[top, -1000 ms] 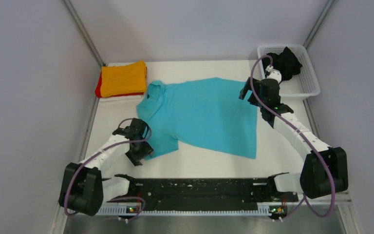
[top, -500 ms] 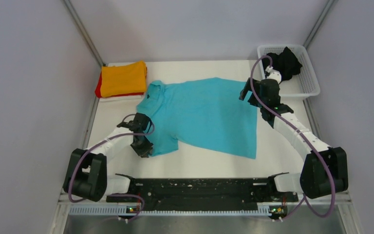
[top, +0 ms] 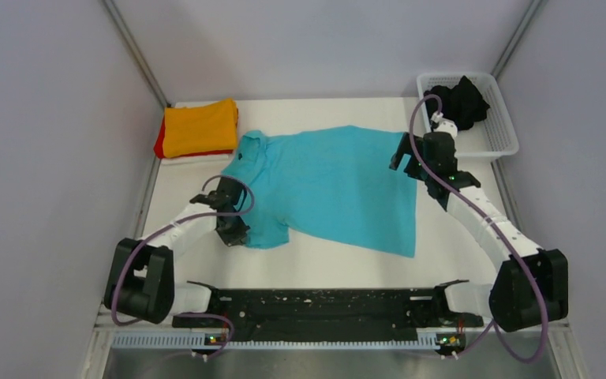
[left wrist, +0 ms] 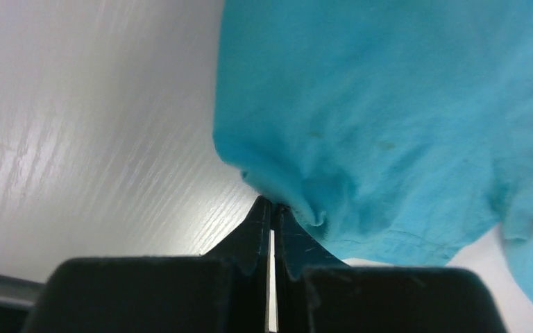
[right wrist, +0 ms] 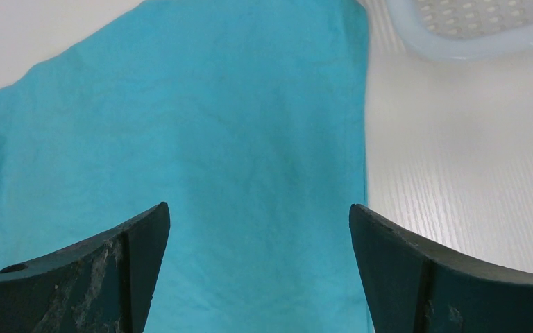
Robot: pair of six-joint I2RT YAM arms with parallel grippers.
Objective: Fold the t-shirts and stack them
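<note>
Since a second ago: left gripper [left wrist: 272, 208] has moved slightly toward the far side, at the near-left sleeve of the turquoise shirt [top: 331, 181]. Its jaws have gone from parted to fully closed and now pinch a small fold of the sleeve edge between the tips. Right arm has shifted slightly toward the near side.

Far-left corner: orange shirt [top: 200, 126], folded, lies on top of the red shirt [top: 158, 144]. Only a red edge shows along the left and near sides. Stack sits just beside the turquoise collar.

Centre: turquoise shirt spread flat, collar toward far left, hem toward the right.

Right gripper [right wrist: 257, 211] is over the far-right hem corner, jaws wide apart, holding nothing. The tips are clear of the cloth.

Far-right corner: black shirt [top: 461, 101] is bunched in the basket [top: 505, 134].
</note>
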